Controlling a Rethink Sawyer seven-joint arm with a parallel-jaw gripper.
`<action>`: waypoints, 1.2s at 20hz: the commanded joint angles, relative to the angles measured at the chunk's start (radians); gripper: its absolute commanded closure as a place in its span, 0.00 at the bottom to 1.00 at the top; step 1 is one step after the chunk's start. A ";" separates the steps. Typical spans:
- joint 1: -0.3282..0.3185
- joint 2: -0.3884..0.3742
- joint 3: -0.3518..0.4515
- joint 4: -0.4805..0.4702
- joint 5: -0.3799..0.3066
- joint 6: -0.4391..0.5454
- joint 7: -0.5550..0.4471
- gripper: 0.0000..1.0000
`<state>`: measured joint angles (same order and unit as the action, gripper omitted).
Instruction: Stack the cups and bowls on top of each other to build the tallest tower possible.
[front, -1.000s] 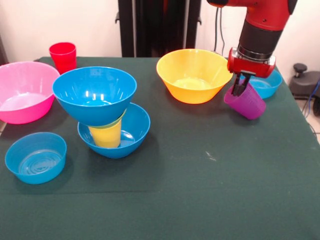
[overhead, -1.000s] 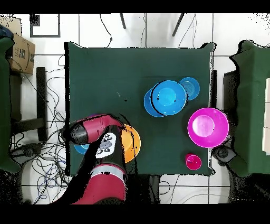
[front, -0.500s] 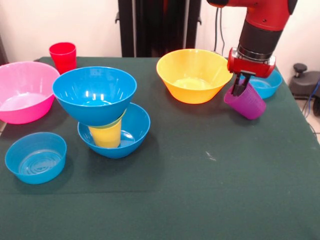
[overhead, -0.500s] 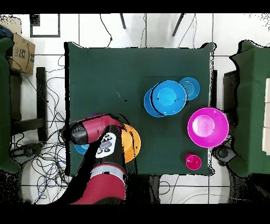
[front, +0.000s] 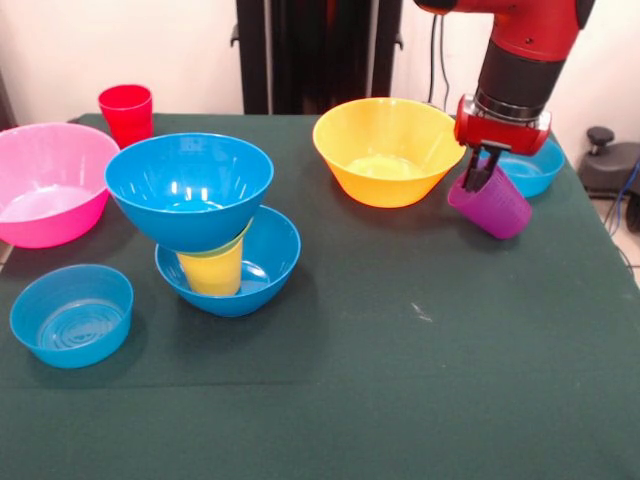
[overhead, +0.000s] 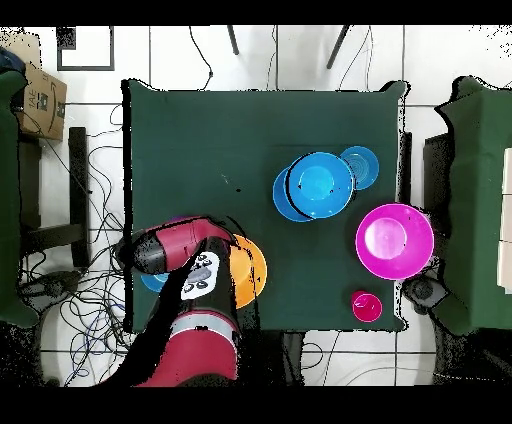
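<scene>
My gripper (front: 478, 172) is at the right of the front view, shut on the rim of the purple cup (front: 494, 206), which hangs tilted just right of the yellow-orange bowl (front: 388, 150). The tower (front: 205, 225) stands left of centre: a blue bowl (front: 262, 262) as base, a yellow cup (front: 212, 274) in it, a thin green bowl edge (front: 228, 247), and a blue bowl (front: 190, 188) on top. From overhead the tower (overhead: 318, 185) shows as blue circles, and the arm (overhead: 185, 250) hides the gripper and the purple cup.
A red cup (front: 126, 112) stands at the far left, beside the pink bowl (front: 48, 182). One small light-blue bowl (front: 72, 314) sits front left; another (front: 532, 170) lies behind the gripper. The overhead view shows the table's edges (overhead: 130, 150).
</scene>
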<state>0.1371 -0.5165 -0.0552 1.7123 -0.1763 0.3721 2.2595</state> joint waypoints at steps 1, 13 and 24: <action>0.017 0.036 0.043 -0.009 0.013 -0.036 0.104 1.00; 0.018 0.026 0.043 -0.001 0.022 -0.028 0.109 0.00; 0.021 0.032 0.033 -0.010 0.015 -0.037 0.107 0.00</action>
<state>0.1481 -0.5218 -0.0610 1.7127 -0.1751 0.3723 2.2595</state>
